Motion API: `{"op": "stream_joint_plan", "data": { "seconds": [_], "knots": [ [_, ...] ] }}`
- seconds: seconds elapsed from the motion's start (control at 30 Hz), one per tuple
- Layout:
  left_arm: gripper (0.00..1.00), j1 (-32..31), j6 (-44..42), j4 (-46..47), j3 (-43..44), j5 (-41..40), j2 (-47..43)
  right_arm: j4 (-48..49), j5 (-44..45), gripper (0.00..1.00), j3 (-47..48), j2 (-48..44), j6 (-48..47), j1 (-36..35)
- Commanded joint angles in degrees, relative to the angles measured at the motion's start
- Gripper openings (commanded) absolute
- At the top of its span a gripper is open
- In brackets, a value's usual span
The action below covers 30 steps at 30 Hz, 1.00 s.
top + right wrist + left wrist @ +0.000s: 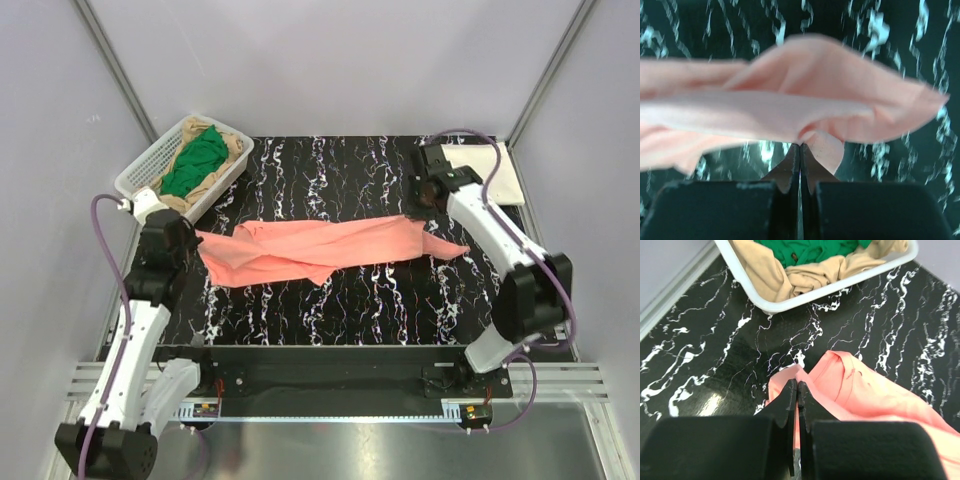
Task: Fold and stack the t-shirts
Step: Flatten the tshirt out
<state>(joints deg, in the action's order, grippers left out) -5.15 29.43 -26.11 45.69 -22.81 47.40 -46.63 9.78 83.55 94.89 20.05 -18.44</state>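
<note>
Top external view: we find the salmon-pink t-shirt [330, 250] strung across the tabletop [350, 310] between the two arms, bunched and not yet folded. We note the left claw [796, 386] pinched shut on its left edge and the right claw [800, 147] clamped on its right end. We judge the spreading step to be in hand. Next, both arms must draw the cloth taut and lay it flat before any fold.
</note>
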Motion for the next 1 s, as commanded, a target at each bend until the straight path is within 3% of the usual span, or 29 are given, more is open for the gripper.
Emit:
{"op": "stream_joint_plan", "data": {
  "seconds": [0.0, 0.07, 0.2, 0.37, 0.6, 0.7, 0.8, 0.87, 0.97],
  "knots": [
    [0.00, -0.3, 0.1, -4.6, 5.5, -2.2, -4.7, -10.8, -6.4, 0.00, -4.3, -15.1, 6.4, -1.8],
    [0.00, -1.0, 0.6, -5.6, 5.5, -1.7, -6.8, -10.2, -16.4, 0.00, -9.7, -24.7, 8.7, -2.0],
    [0.00, -1.1, 1.5, -4.1, 4.2, -3.0, -6.0, -6.8, -18.1, 0.00, -11.4, -25.6, 11.1, -1.8],
    [0.00, -1.1, 0.6, -0.3, 3.9, -4.7, 2.1, 3.6, -12.9, 0.01, -8.1, -5.0, 3.3, -1.3],
    [0.00, -1.1, -0.1, 4.1, 1.5, -3.7, 6.3, 11.5, -5.1, 0.00, -1.9, 13.2, -2.5, -1.2],
    [0.00, -1.0, 0.5, 4.1, 0.7, -1.7, 5.4, 11.2, -1.4, 0.10, 2.5, 18.4, -3.5, -1.1],
    [0.00, -1.0, -0.2, 4.0, -0.2, -0.8, 3.9, 7.7, 0.1, 0.36, 5.3, 18.6, -1.3, -1.1],
    [0.00, -1.0, -1.4, 4.0, -0.4, 0.2, 3.1, 3.2, 1.2, 0.46, 6.4, 14.6, 1.6, -1.1],
    [0.00, -1.1, -2.4, 3.9, -1.0, 1.8, 1.7, -3.5, 2.5, 0.56, 4.9, 7.6, 16.0, -0.3]
  ]
}}
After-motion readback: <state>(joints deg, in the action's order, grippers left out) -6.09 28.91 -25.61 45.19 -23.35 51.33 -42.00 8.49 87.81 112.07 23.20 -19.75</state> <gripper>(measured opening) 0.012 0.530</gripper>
